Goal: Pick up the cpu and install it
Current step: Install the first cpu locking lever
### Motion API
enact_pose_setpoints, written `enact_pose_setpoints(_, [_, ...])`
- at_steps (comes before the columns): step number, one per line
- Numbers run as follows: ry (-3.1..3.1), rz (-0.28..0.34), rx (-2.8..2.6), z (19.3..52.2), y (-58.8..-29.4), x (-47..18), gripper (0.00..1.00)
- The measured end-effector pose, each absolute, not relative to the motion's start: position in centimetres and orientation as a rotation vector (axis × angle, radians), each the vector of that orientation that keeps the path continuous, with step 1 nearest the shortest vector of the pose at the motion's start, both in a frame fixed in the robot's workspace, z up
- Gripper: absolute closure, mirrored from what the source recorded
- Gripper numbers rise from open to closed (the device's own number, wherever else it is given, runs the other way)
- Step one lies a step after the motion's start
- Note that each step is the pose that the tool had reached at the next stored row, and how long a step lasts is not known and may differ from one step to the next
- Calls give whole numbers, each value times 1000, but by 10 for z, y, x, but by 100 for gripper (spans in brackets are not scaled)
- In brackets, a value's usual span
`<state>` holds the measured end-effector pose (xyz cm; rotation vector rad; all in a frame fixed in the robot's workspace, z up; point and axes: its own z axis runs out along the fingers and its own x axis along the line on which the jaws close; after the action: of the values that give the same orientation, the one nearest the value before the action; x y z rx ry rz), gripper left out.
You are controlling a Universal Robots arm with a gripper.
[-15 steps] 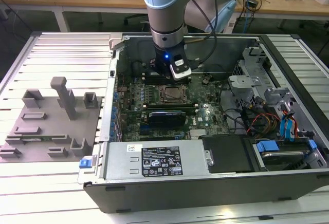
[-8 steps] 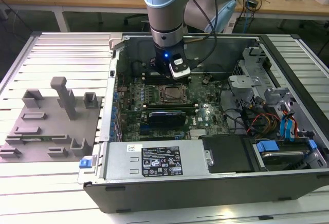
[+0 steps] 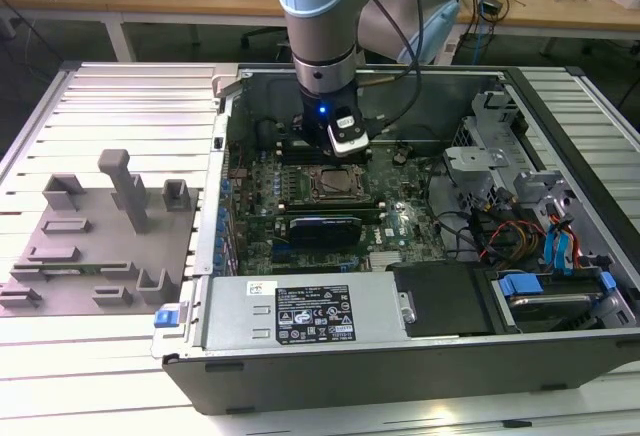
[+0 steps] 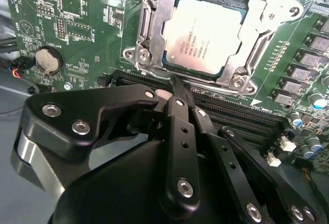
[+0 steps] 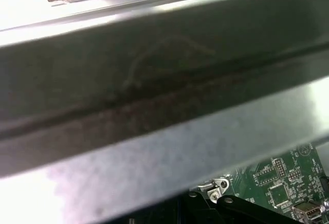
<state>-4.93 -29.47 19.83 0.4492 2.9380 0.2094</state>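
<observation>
- Cpu point(image 4: 205, 34) sits flat in its socket point(image 4: 154, 29) on the motherboard point(image 4: 77, 23), silvery top up, with the metal frame around it on all sides, as your second wrist view shows.
- Your tool point(image 4: 175, 82) hangs just beside the socket's edge; its black fingers point(image 4: 180, 126) come together to a narrow tip with no gap you can see between them, and nothing is held in them.
- In the exterior view, your arm point(image 3: 318, 16) reaches straight down into the open computer case point(image 3: 400, 356), with the tool point(image 3: 348, 146) right above the socket point(image 3: 330, 184) near the middle of the board.
- A round coin battery point(image 4: 46, 59) lies on the board well apart from the cpu, and memory slots point(image 4: 241, 108) run along the socket's near side, between it and the tool.
- Grey fixture blocks point(image 3: 100, 236) stand on the bench point(image 3: 100, 376) at the exterior view's left, outside the case.
- Your first wrist view looks along a metal case wall point(image 5: 154, 95), with a corner of green board point(image 5: 277, 183) beyond it.
</observation>
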Motion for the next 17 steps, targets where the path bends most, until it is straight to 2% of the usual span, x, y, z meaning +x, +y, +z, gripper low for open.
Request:
enact_pose_setpoints(13, [2934, 211, 472, 201, -292, -39, 89])
enact_pose_setpoints(17, [2933, 192, 470, 206, -291, -39, 89])
